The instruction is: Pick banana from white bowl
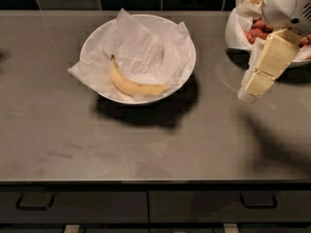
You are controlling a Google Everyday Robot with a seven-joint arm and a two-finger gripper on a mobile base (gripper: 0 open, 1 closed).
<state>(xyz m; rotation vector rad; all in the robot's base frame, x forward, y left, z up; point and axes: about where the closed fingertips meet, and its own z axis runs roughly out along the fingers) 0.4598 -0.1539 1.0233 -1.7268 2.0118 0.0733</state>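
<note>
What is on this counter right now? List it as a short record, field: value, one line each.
banana: lying in the white bowl on the paper, stem end up-left, not held
white bowl: on the counter, left of centre, paper-lined
gripper: at right, above the counter, apart from the banana, just in front of the strawberry bowl
strawberry bowl: far right, partly hidden by the arm
task status: banana not yet picked
</note>
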